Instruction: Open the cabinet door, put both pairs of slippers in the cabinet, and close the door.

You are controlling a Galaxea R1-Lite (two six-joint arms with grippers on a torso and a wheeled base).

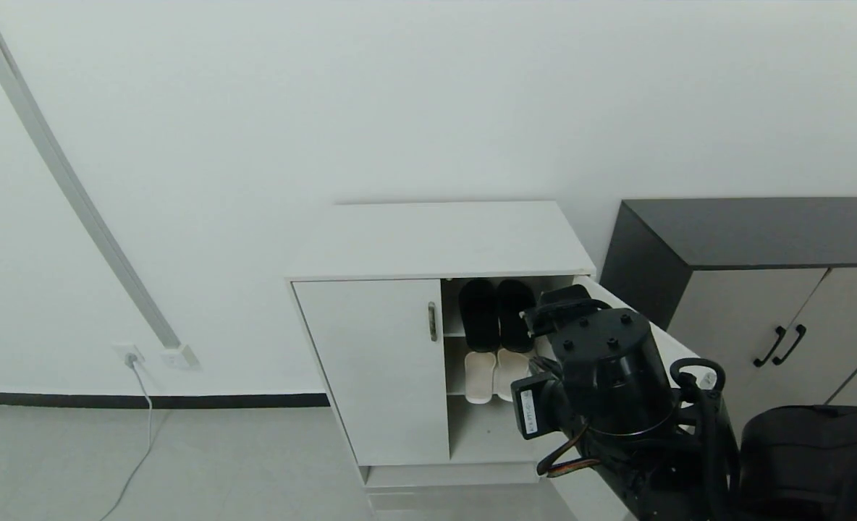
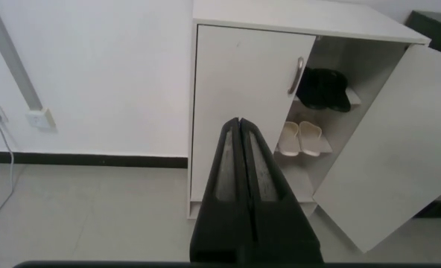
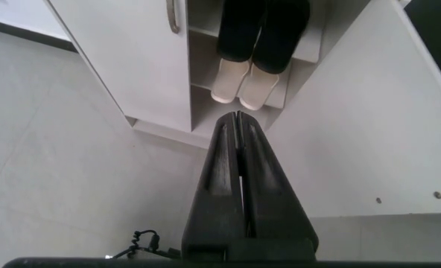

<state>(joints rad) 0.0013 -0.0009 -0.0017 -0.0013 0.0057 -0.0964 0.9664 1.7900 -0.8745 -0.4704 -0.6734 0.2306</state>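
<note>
1. Head view: the white cabinet (image 1: 436,239) stands against the wall at 6 o'clock. Its left door (image 1: 370,369) is shut and its right door (image 2: 399,141) stands wide open, reaching out toward 4 o'clock.
2. In the open half, the black slippers (image 1: 480,315) lie side by side on the upper shelf.
3. The white slippers (image 1: 480,376) lie side by side on the shelf just below, under the black pair.
4. The left gripper (image 2: 240,120) has its fingers pressed together with nothing between them. It hangs well apart from the cabinet, facing the shut door.
5. The right gripper (image 3: 237,115) also has its fingers closed on nothing. It sits low before the open half, near the open door and apart from both pairs.
6. A dark cabinet (image 1: 747,231) stands at 3 o'clock, and a wall socket (image 1: 130,354) at 8 o'clock has a cable trailing to the floor.
</note>
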